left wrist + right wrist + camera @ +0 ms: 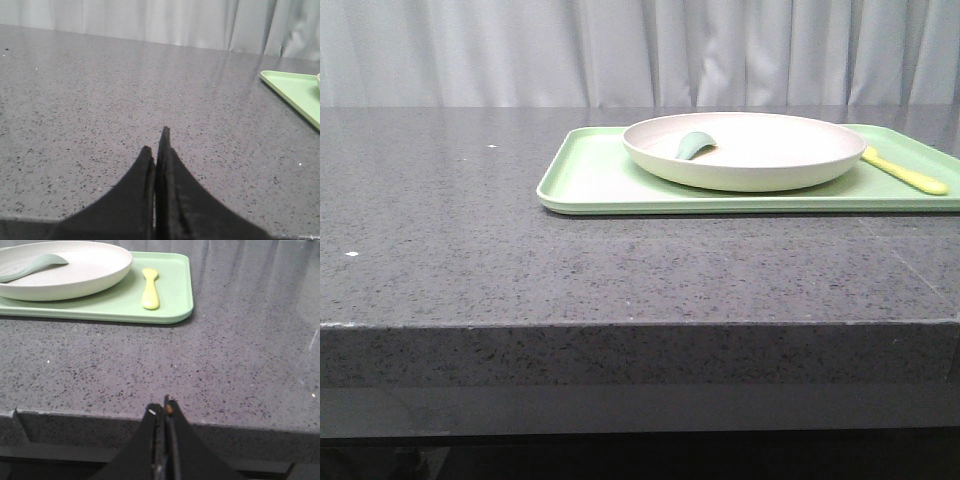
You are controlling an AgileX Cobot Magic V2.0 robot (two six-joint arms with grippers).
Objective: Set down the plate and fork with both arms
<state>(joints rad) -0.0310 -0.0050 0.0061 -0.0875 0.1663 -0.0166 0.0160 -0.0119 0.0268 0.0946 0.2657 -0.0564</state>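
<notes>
The cream-white plate (750, 150) sits on a light green tray (590, 180) at the back right of the table; it also shows in the right wrist view (75, 270). A grey-green spoon-like piece (693, 146) lies in the plate. The pale yellow fork (905, 171) lies on the tray to the right of the plate, also in the right wrist view (150, 287). My left gripper (156, 142) is shut and empty over bare table, well left of the tray. My right gripper (164, 407) is shut and empty at the table's front edge, short of the tray. Neither gripper shows in the front view.
The dark grey speckled table (470, 230) stretches left of the tray. The tray's corner (295, 90) shows at the edge of the left wrist view. A white curtain (620, 50) hangs behind the table.
</notes>
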